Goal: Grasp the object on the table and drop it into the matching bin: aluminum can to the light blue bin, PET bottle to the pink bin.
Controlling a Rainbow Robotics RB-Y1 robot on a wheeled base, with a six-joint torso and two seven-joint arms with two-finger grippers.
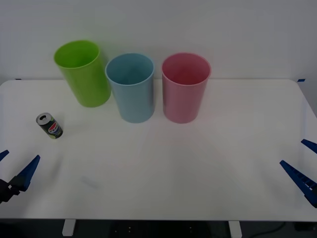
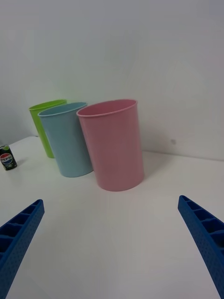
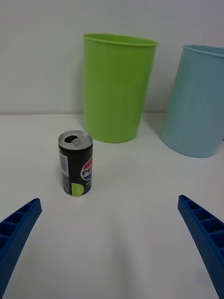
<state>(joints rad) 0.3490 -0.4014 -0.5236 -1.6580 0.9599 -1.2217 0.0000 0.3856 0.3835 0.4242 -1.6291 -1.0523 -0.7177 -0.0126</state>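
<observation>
You see the small dark aluminum can (image 1: 49, 125) upright at the left of the white table (image 1: 163, 168), below the lime green bin (image 1: 83, 73). Left gripper (image 1: 14, 171) sits lower left, spread wide; right gripper (image 1: 304, 166) lower right, likewise.

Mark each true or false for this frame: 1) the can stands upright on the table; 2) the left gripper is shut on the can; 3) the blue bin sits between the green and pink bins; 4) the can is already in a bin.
1. True: the aluminum can stands upright on the table.
2. False: the left gripper is open, short of the can.
3. True: the light blue bin stands between the lime green bin and the pink bin.
4. False: it stands on the table, apart from the bins.
</observation>
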